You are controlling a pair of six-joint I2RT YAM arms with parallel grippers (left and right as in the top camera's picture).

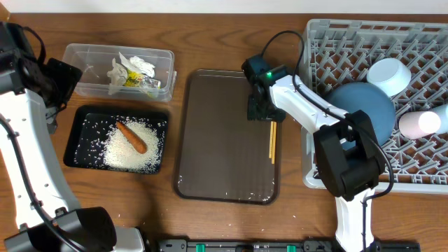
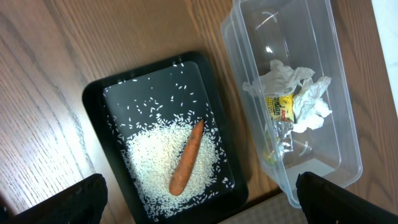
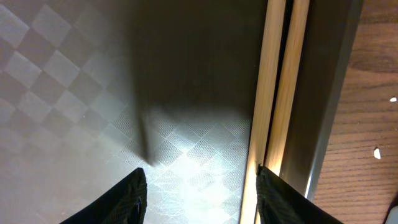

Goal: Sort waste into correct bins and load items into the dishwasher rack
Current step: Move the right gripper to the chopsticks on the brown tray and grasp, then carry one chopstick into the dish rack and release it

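The pair of chopsticks (image 1: 272, 142) (image 3: 277, 93) lies along the right edge of the dark-brown serving tray (image 1: 224, 140). My right gripper (image 1: 260, 110) (image 3: 202, 196) hangs low over that tray, open, with bare tray between its fingers; its right finger overlaps the chopsticks partway along. My left gripper (image 1: 59, 78) (image 2: 200, 205) is wide open above the bins, holding nothing. The black tray (image 1: 77, 150) (image 2: 93, 124) holds rice (image 2: 152, 155) and the carrot (image 1: 131, 137) (image 2: 186, 158). Crumpled wrappers (image 1: 133, 73) (image 2: 292, 99) lie in the clear tub (image 1: 91, 52) (image 2: 348, 124).
The grey dishwasher rack (image 1: 329, 42) stands at the right, holding the dark-blue bowl (image 1: 367, 105), the pale-blue bowl (image 1: 389, 75) and the pale-pink cup (image 1: 423, 122). The right arm reaches across the rack's left edge. A few stray rice grains lie on the wood (image 3: 376, 152).
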